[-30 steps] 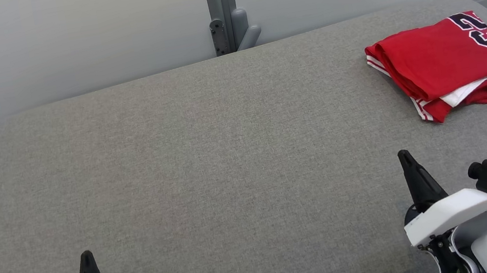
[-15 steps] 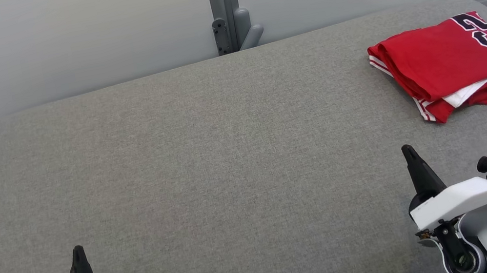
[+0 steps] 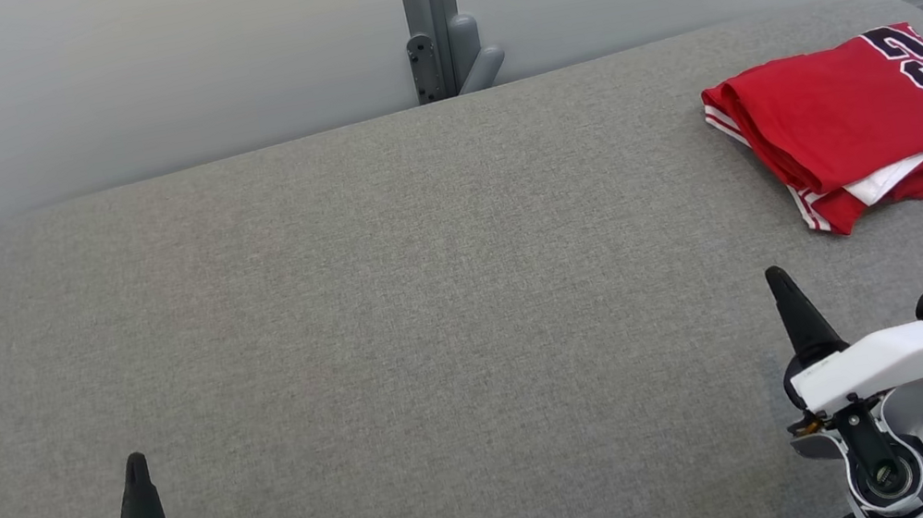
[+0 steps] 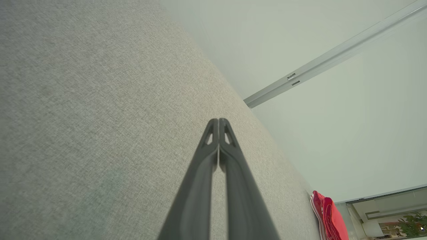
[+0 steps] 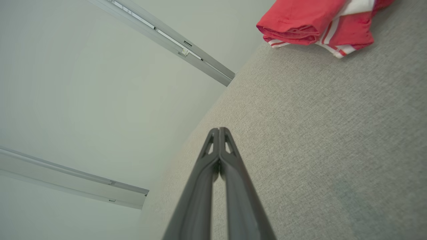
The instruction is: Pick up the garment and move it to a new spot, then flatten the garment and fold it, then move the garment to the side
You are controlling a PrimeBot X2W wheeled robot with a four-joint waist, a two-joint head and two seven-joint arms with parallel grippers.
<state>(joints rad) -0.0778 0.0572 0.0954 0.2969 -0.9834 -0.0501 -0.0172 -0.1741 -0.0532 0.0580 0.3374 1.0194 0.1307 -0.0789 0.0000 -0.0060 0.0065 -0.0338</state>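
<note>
The garment (image 3: 859,113), a red jersey with dark numbers and white trim, lies folded at the far right of the grey padded surface (image 3: 395,308). It also shows as a red bundle (image 5: 313,23) at the top of the right wrist view and as a thin red edge (image 4: 328,216) in the left wrist view. My right gripper (image 3: 776,278) stands shut and empty at the lower right, well short of the garment. My left gripper (image 3: 135,464) is shut and empty at the lower left. Both wrist views show the fingertips pressed together: left (image 4: 218,120), right (image 5: 218,130).
A grey post with a bracket (image 3: 433,20) rises behind the back edge of the surface, against a pale wall. The surface's right edge runs just past the garment. Wide bare fabric lies between the two grippers.
The whole head view has shifted slightly, so the camera moved. Both grippers have shifted a little up the picture, away from the bottom edge. The garment lies as before.
</note>
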